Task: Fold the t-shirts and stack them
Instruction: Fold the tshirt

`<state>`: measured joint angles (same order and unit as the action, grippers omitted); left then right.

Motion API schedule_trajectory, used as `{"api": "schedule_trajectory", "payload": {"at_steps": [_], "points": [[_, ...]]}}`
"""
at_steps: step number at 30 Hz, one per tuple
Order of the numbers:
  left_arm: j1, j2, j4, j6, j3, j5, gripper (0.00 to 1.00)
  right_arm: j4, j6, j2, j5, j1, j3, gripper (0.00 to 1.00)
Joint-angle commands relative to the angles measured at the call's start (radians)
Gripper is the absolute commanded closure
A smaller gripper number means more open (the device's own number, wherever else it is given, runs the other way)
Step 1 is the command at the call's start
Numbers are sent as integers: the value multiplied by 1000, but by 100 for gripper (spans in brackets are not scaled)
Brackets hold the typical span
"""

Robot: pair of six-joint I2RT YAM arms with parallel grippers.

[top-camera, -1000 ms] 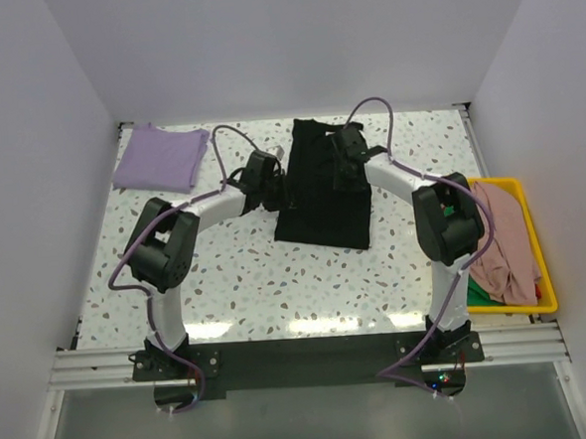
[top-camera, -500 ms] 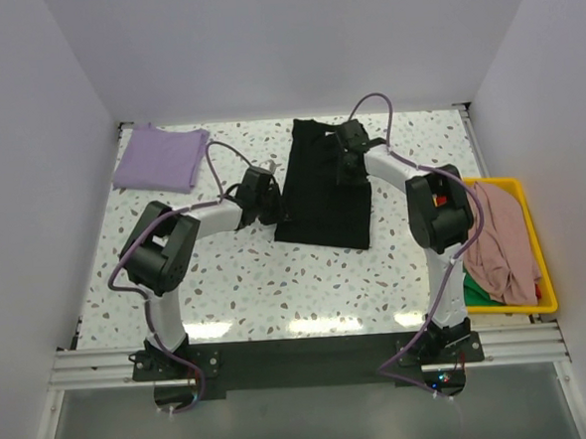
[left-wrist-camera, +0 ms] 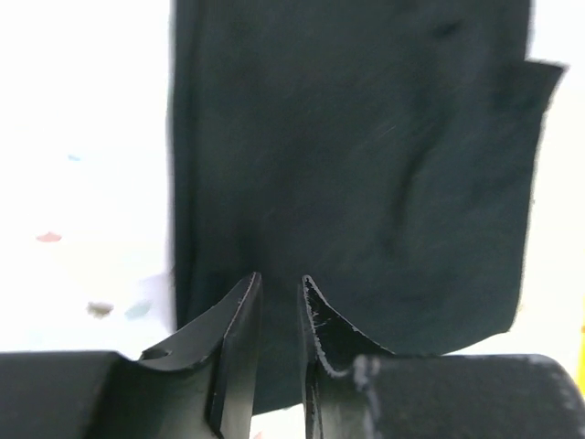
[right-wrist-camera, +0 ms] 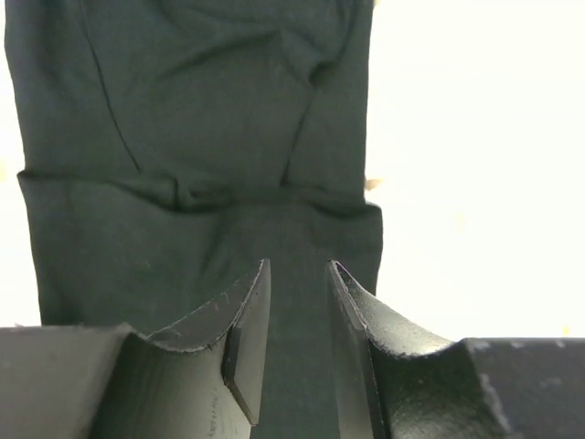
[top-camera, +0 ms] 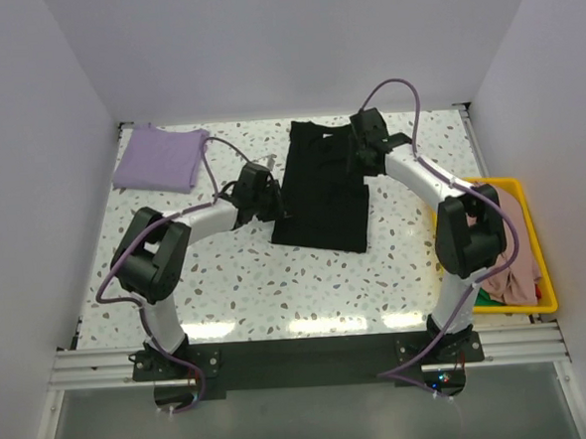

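Left gripper (top-camera: 277,201) (left-wrist-camera: 279,279): the fingers (left-wrist-camera: 239,311) stand a narrow slit apart, with no cloth seen pinched between them; they hang low over the near left margin of the black t-shirt (top-camera: 322,198) (left-wrist-camera: 366,165), whose straight left edge runs just to their left in the wrist view. The left arm rises from its base, bends its elbow outward to the left and reaches its forearm rightward to that edge. A folded lavender t-shirt (top-camera: 160,158) lies well apart, at the far left corner of the table (top-camera: 237,273). The black t-shirt lies flat at the table's middle as a long folded strip, running from far to near. Right gripper (top-camera: 357,164) (right-wrist-camera: 297,265): the jaws are parted a little more widely, poised over the strip's far right portion, where a creased band of cloth (right-wrist-camera: 183,110) lies below the fingertips, with none between them. The right arm stands up from its base, then stretches away and leftward. Far right: a yellow bin (top-camera: 538,244) holding a pink t-shirt (top-camera: 503,236) and a green t-shirt (top-camera: 482,293).
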<state>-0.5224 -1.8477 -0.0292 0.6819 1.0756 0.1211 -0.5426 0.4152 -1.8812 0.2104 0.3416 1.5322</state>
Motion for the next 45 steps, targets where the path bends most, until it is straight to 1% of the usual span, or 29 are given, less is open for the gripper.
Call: {"api": "schedule_trajectory", "payload": {"at_steps": [1,3,7,9,12,13,16,17,21,26,29,30,32,36,38,40,42,45], "points": [[-2,15,60,-47,105,23,72,38,31,50,-14,5,-93,65],[-2,-16,80,-56,165,72,72,24,27,12,-19,4,-86,65],[-2,-129,156,-53,254,114,72,30,17,-54,-39,5,-18,66],[-4,-175,163,-58,317,124,72,27,11,-82,-36,4,8,66],[1,-286,80,-96,409,80,73,1,7,-137,-19,-3,49,66],[4,-301,62,-99,432,68,74,4,7,-153,-17,-9,46,66],[21,-337,31,-85,429,6,78,9,7,-183,-16,-30,40,66],[25,-340,-10,-76,417,-17,79,9,8,-208,-20,-33,39,66],[45,-338,-14,-36,356,-83,80,12,11,-260,-46,-47,43,66],[45,-311,-12,11,276,-115,82,30,28,-259,-77,-49,0,66],[45,-268,14,44,187,-120,84,40,33,-236,-88,-46,-41,66],[44,-237,47,62,164,-118,84,40,34,-230,-89,-46,-67,66],[44,-200,80,73,77,-120,84,53,40,-196,-101,-44,-99,66],[32,-89,138,103,-63,-120,84,84,56,-121,-137,-33,-220,66],[27,-50,152,108,-143,-142,84,102,60,-73,-135,-7,-260,66],[22,8,181,120,-221,-136,84,113,71,-43,-135,28,-320,66],[15,65,196,125,-270,-133,85,128,95,10,-135,59,-389,66],[-2,154,215,139,-367,-139,85,147,126,73,-103,158,-461,66]]}}
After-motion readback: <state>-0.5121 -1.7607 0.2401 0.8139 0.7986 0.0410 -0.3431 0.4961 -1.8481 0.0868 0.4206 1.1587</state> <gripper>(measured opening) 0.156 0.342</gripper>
